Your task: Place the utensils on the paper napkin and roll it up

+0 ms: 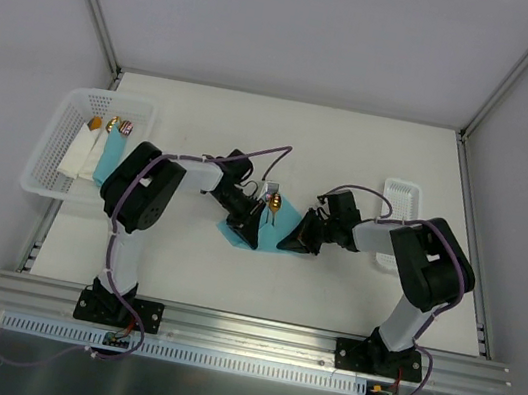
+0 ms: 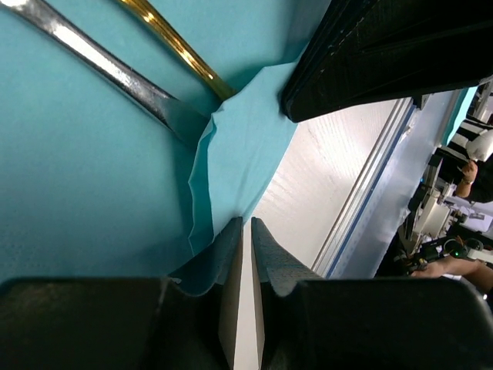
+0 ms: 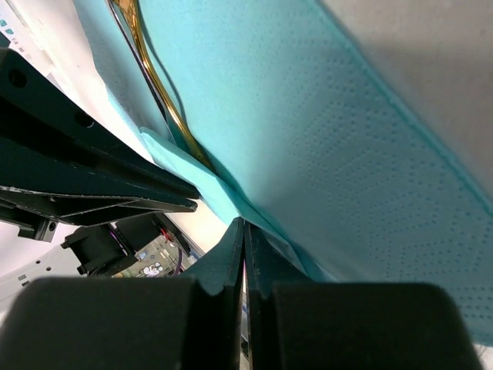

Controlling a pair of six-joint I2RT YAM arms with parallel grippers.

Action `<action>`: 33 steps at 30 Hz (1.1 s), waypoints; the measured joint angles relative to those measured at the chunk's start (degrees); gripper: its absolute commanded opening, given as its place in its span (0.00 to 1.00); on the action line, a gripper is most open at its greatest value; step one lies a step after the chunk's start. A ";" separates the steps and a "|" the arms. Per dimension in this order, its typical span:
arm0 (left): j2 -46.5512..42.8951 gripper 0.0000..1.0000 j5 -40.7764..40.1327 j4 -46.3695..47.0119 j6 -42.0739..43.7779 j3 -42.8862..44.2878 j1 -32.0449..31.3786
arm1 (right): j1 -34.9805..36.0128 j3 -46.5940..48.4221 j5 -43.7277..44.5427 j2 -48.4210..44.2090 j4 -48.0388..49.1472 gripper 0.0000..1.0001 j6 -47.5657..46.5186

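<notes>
The turquoise paper napkin [image 1: 233, 234] lies at mid-table between my two grippers. The utensils [image 1: 274, 202] lie on it, their gold ends sticking out at the far side. In the left wrist view a silver piece [image 2: 100, 62] and a gold piece [image 2: 177, 48] run under a raised flap of the napkin [image 2: 239, 146]. My left gripper [image 1: 251, 228] [image 2: 246, 223] is shut to a thin slit, with the flap's edge against one finger. My right gripper [image 1: 289, 244] [image 3: 244, 223] is shut with its tips on the napkin's folded edge [image 3: 231, 196], near the gold utensil [image 3: 150, 69].
A white basket [image 1: 54, 122] with several packets stands at the far left. A small white tray [image 1: 403, 187] stands at the right, behind the right arm. Each gripper shows as a black block in the other's wrist view.
</notes>
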 measured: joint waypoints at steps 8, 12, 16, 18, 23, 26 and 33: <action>-1.36 0.11 -0.42 -1.11 1.11 -1.38 2.62 | -0.66 0.00 -0.44 0.00 -0.57 0.00 -0.37; -1.70 0.11 -1.40 -2.16 1.64 -1.38 4.13 | -1.11 0.00 -0.70 -0.02 -0.92 0.00 -0.72; -2.23 0.11 -2.80 -3.56 2.89 -1.33 4.83 | -1.51 0.00 -0.96 -0.02 -1.16 0.00 -1.16; -2.51 0.11 -3.43 -4.79 3.80 -1.22 5.16 | -1.62 0.00 -1.07 -0.02 -1.25 0.00 -1.36; -5.46 0.12 -4.96 -7.61 6.58 -0.92 5.95 | -2.08 0.00 -1.44 -0.02 -1.57 0.00 -1.79; -8.22 0.12 -4.94 -8.24 7.41 0.20 5.75 | -2.16 0.20 -1.46 -0.02 -1.99 0.00 -2.08; -10.80 0.11 -3.93 -8.04 7.76 3.52 3.15 | -2.23 1.14 -1.22 -0.02 -4.07 0.00 -3.02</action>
